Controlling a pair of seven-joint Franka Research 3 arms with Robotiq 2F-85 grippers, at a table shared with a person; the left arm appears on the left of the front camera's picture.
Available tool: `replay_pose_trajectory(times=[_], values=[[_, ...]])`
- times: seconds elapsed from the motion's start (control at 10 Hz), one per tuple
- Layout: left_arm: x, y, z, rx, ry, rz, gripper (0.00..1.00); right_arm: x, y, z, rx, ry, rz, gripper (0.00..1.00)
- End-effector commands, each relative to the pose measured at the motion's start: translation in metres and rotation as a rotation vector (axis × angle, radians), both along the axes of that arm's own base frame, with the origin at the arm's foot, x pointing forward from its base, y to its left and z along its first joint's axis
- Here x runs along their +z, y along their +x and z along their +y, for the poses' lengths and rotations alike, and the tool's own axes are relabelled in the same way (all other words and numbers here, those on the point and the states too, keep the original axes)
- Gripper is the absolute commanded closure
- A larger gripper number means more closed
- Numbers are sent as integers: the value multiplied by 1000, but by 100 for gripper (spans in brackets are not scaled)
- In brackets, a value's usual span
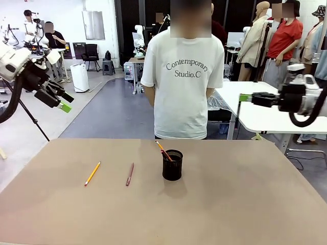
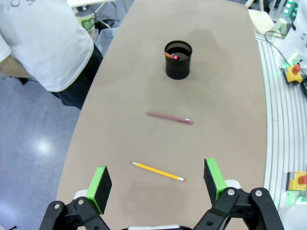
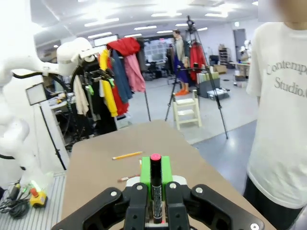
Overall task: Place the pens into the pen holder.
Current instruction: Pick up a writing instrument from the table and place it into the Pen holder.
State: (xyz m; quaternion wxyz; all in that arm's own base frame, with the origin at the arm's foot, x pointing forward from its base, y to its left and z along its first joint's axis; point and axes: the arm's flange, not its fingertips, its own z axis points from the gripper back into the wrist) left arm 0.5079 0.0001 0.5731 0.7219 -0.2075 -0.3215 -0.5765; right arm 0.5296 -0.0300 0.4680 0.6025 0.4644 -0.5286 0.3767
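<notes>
An orange-yellow pencil (image 1: 92, 173) and a dark reddish pen (image 1: 130, 174) lie on the brown table (image 1: 230, 204), left of the black mesh pen holder (image 1: 172, 165). Two pencils stand in the holder. My left gripper (image 1: 61, 99) hangs open, high over the table's left edge. From its wrist I look down on the yellow pencil (image 2: 157, 171), the reddish pen (image 2: 170, 118) and the pen holder (image 2: 178, 60) beyond my left gripper (image 2: 157, 183). My right gripper (image 1: 244, 98) is raised at the right. In its wrist view my right gripper (image 3: 155, 173) is shut on a black pen with a pink end (image 3: 155, 189).
A person in a white T-shirt (image 1: 184, 76) stands at the far edge, right behind the holder. A white table (image 1: 265, 117) stands behind on the right. Emergency stop boxes (image 2: 293, 72) sit beside the table on the robot's side.
</notes>
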Motion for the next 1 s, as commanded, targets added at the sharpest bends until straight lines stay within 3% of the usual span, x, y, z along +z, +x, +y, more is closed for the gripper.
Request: replay_pose_trajectory(times=[0.0, 0.6, 0.9], values=[[1, 0, 0, -5, -4, 1, 0, -9, 14, 30, 55, 37, -36, 100], [1, 0, 0, -5, -4, 1, 0, -45, 35, 122, 179, 43, -36, 100], [1, 0, 0, -5, -4, 1, 0, -43, 37, 104, 132, 12, -68, 100]])
